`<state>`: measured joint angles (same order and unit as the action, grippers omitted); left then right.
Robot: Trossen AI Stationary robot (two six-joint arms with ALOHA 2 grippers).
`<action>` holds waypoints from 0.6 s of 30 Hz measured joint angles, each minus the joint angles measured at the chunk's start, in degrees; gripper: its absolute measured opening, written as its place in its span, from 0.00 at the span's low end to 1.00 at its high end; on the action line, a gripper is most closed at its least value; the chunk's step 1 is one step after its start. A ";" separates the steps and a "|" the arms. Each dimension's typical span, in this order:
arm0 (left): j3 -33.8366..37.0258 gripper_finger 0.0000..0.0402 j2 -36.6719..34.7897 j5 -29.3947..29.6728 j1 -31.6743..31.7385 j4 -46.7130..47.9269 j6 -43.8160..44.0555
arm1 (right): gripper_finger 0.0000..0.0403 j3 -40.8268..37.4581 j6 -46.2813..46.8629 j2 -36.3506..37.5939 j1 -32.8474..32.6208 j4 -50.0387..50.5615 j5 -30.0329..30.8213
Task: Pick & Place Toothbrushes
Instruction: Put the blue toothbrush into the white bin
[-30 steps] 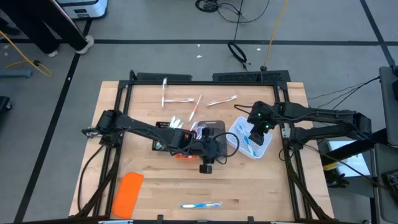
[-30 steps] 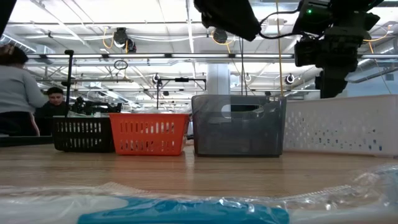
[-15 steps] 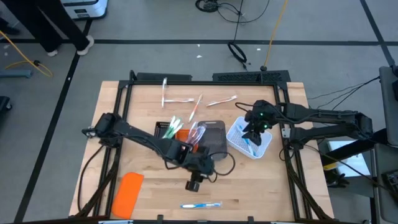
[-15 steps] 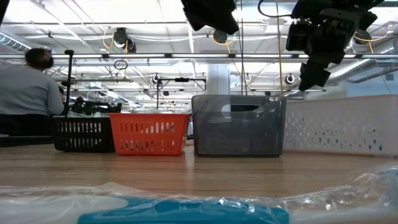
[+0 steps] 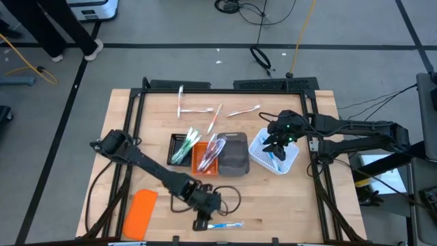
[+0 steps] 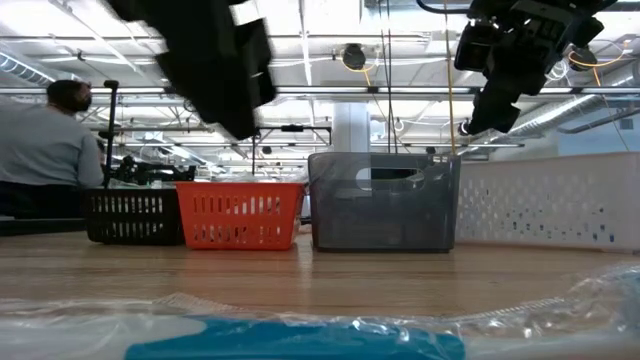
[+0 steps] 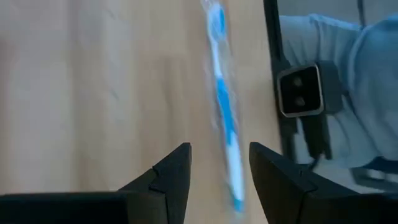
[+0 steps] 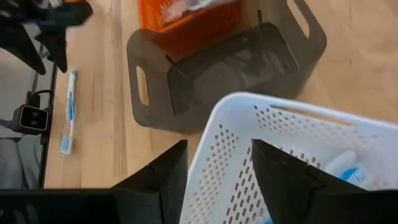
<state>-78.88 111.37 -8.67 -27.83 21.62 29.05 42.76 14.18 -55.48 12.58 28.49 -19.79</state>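
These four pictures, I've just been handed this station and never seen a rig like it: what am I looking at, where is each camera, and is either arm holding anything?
Two dark robot arms work at a wooden table. The overhead picture looks straight down; the low one looks level across the tabletop; the other two ride on the wrists, looking past each arm's own fingers.

The left gripper is at the near edge, fingers open and empty, beside a blue toothbrush lying flat; its wrist camera shows that brush just ahead of the fingers. The right gripper hangs open and empty over the white tray, which holds blue brushes.

Mid-table stand the black tray, orange tray and grey tray; the first two hold brushes. Loose toothbrushes lie at the far side, and an orange slab near the front left.
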 joint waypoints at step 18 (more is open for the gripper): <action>3.95 0.41 0.00 7.22 -7.98 -4.15 20.36 | 0.42 0.00 -1.86 0.00 0.04 -0.89 0.00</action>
<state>-74.94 111.37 -1.45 -35.81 17.47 49.41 42.76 12.32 -55.48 12.62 27.59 -19.79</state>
